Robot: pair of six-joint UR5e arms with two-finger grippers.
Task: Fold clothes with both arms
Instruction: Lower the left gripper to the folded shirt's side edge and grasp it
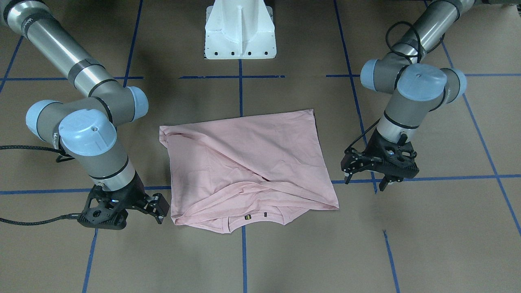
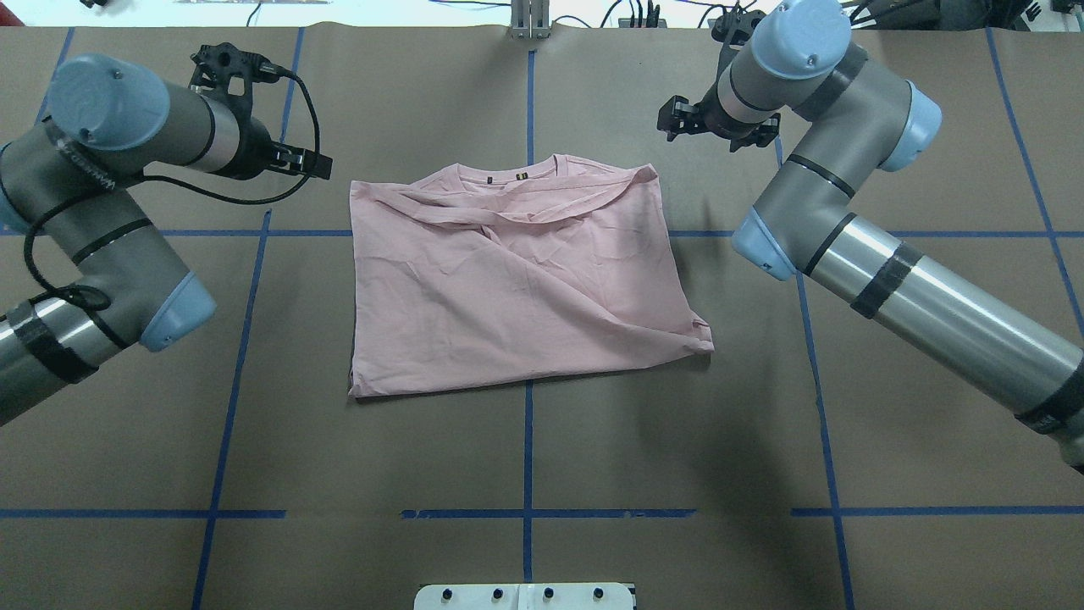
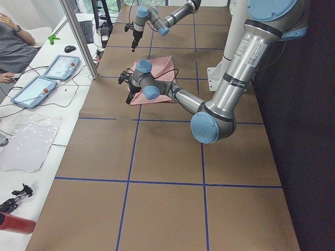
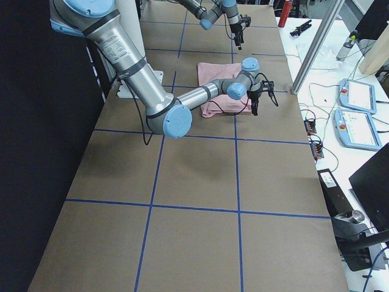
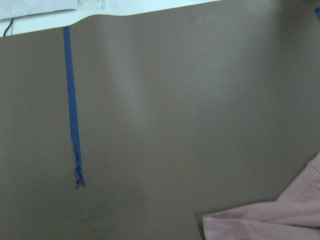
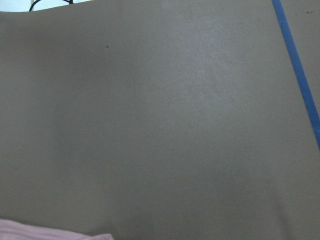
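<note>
Pale pink short-sleeved T-shirt, loosely folded at the centre of the brown paper-covered table, between the black two-finger left gripper and right gripper, both spread and holding nothing. Risk: pinching only one layer would likely drag the diagonal fold askew.

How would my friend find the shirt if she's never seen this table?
Look at the big brown table crossed by blue tape lines. In its middle, between the left arm and the right arm, lies the shirt. It is the only soft pink thing there, folded into a rough rectangle, with its collar on the side away from the robot.
</note>
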